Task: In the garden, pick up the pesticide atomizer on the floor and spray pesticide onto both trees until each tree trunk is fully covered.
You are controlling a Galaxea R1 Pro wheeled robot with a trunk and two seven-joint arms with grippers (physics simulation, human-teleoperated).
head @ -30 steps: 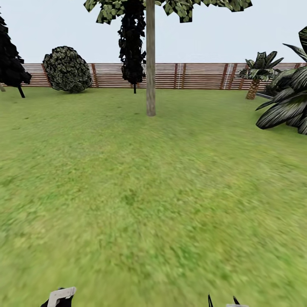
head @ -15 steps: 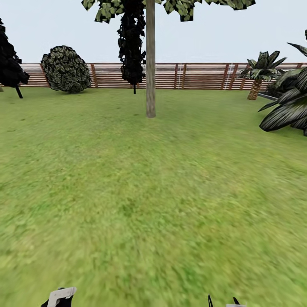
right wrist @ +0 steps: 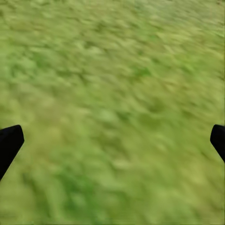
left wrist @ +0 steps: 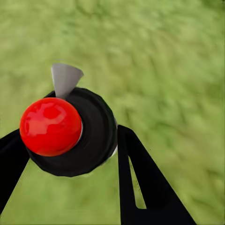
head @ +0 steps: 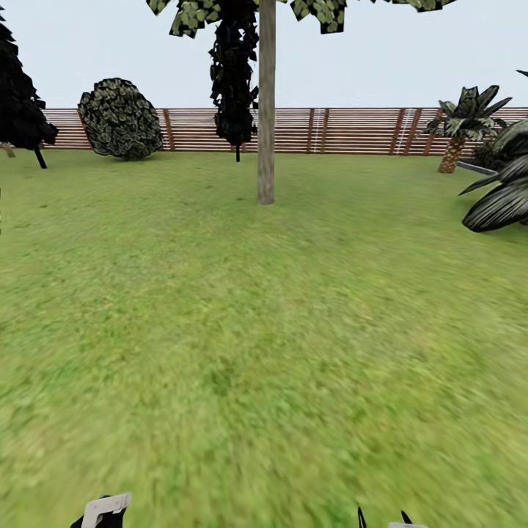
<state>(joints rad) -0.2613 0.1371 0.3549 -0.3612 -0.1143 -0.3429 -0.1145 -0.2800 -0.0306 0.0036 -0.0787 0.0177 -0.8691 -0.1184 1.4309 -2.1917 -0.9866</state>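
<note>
Left pincer [left wrist: 70, 154]: clenched on the pesticide atomizer [left wrist: 70, 131], red ball top and grey spray head showing, above the grass floor [left wrist: 168, 70]. Right pincer [right wrist: 112, 140]: released, fingertips wide apart over grass. Tree trunk [head: 266, 110]: far centre, before the slat fence [head: 352, 130].

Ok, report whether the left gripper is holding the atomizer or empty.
Holding it. In the left wrist view the pesticide atomizer, seen from above with its red cap and grey spray head, sits clamped between the left gripper fingers over the grass.
</note>
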